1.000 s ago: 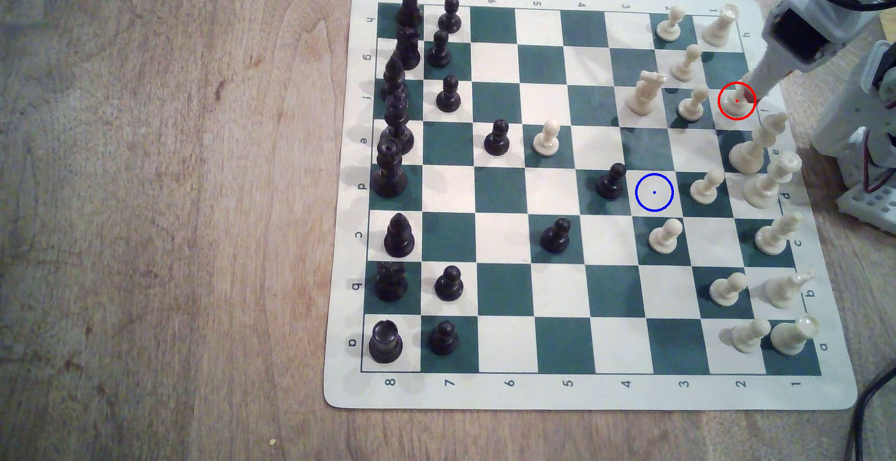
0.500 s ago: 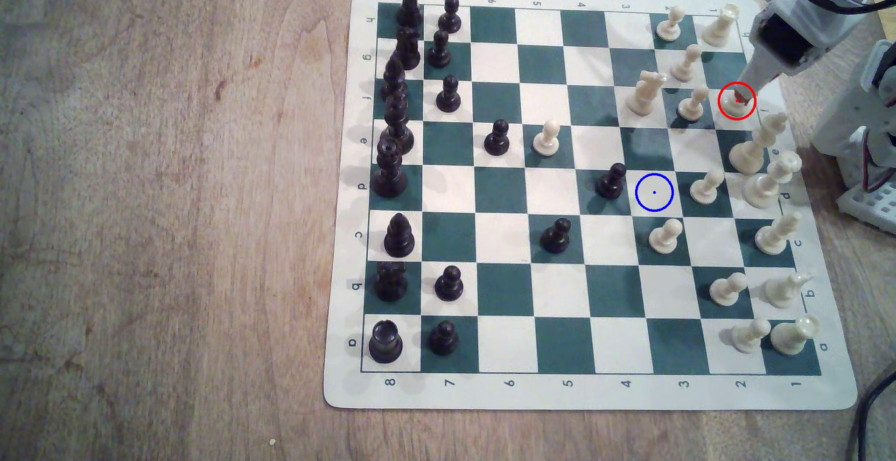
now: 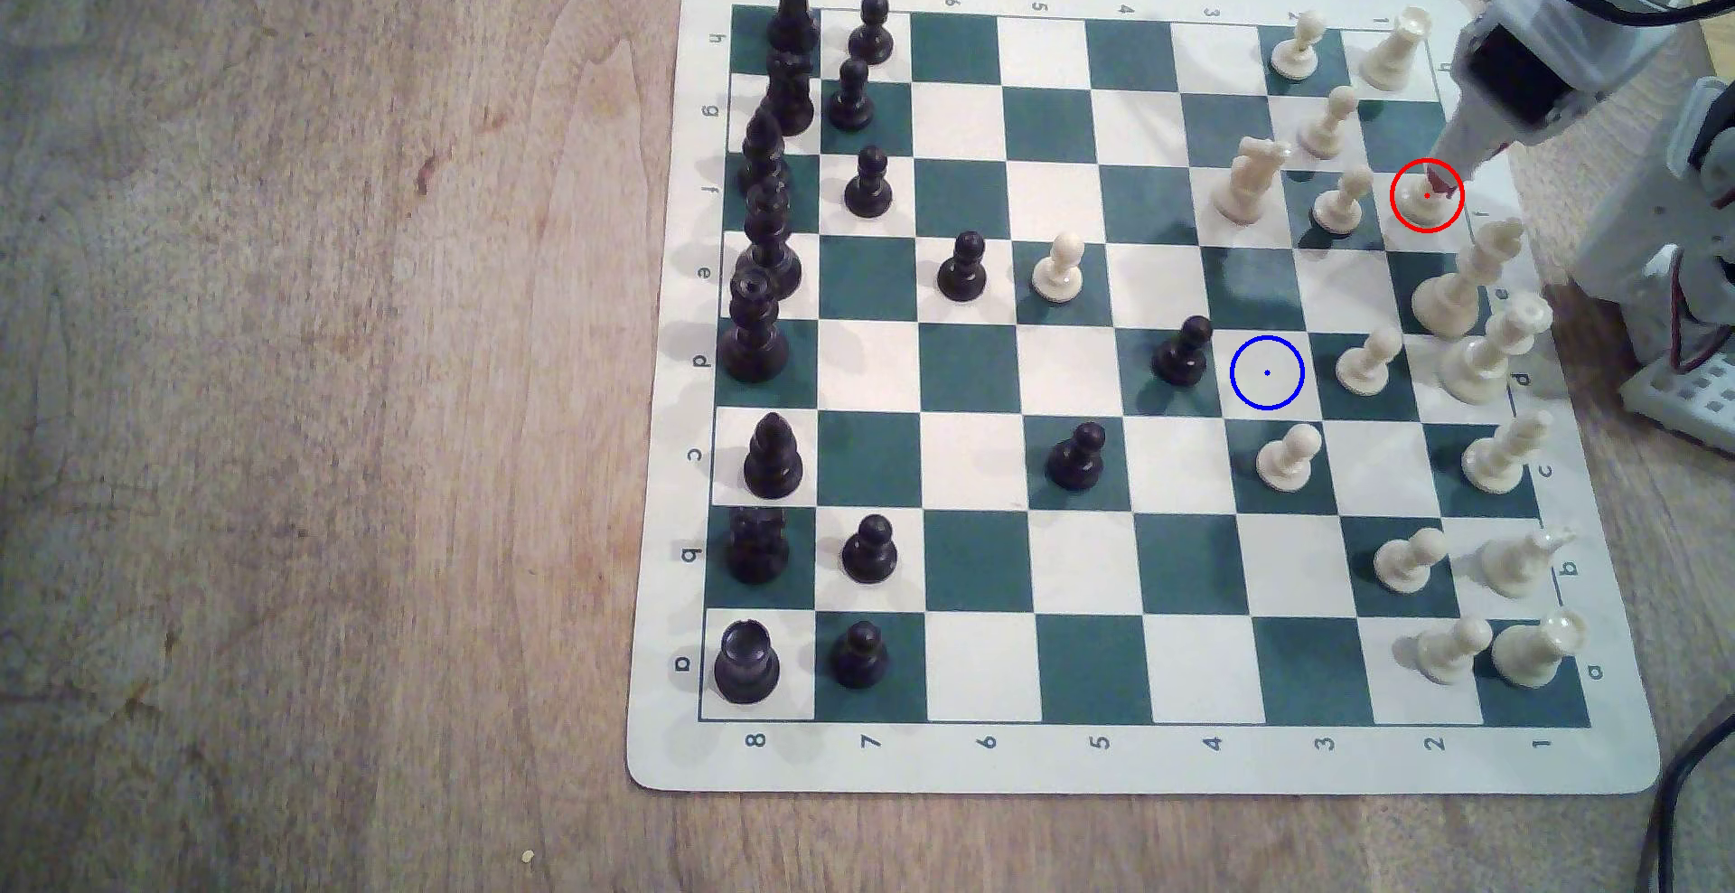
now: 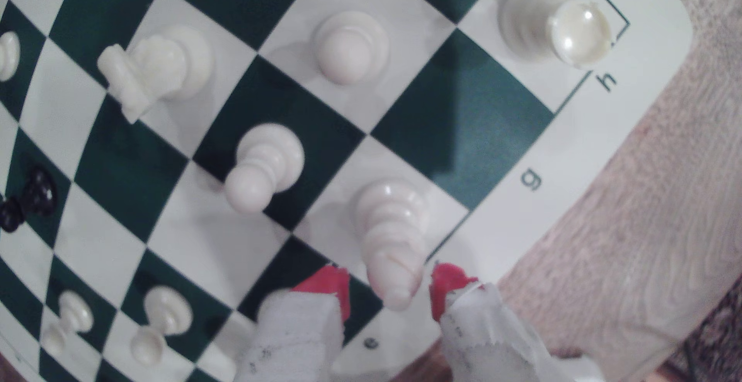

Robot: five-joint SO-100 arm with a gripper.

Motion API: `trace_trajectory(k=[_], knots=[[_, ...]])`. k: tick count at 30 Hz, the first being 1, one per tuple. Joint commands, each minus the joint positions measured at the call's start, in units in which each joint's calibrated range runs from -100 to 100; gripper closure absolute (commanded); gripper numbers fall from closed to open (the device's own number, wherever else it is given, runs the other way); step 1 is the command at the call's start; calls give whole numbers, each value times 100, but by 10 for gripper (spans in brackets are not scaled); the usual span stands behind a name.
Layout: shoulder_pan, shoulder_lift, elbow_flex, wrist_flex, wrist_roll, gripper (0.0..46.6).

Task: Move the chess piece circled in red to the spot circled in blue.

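The cream bishop (image 3: 1420, 203) stands upright inside the red ring on a white square at the board's right edge in the exterior view. In the wrist view the bishop (image 4: 389, 229) has its pointed head between my two red-tipped fingers, with a gap on each side. My gripper (image 4: 388, 285) is open, and in the exterior view the gripper (image 3: 1441, 182) comes down onto the ring from the upper right. The blue-ringed white square (image 3: 1266, 372) lies bare, several squares away toward the board's middle.
A cream pawn (image 3: 1341, 201) and knight (image 3: 1249, 178) stand just left of the bishop in the exterior view. The cream king (image 3: 1465, 278) and queen (image 3: 1493, 349) rise just below it. A black pawn (image 3: 1181, 351) and cream pawns (image 3: 1366, 363) (image 3: 1288, 457) flank the blue ring.
My gripper has come down and slightly leftward in the exterior view, closing in on the bishop's head. The bishop and the other pieces stand where they were.
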Motion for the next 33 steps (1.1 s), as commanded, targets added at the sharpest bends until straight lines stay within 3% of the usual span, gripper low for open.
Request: trace_trajectory(k=[1,5,10,15,22,33], knots=[[-21,-150,-28,-78,-29,351],[-29,-167,-1,-86,-34,365],[-45,-201,44,-45,24,445],[-60,-286,71,-53,0,464],[-60,-558,-291,348,93,464],[-99,-804,-1914,1527,147,464]])
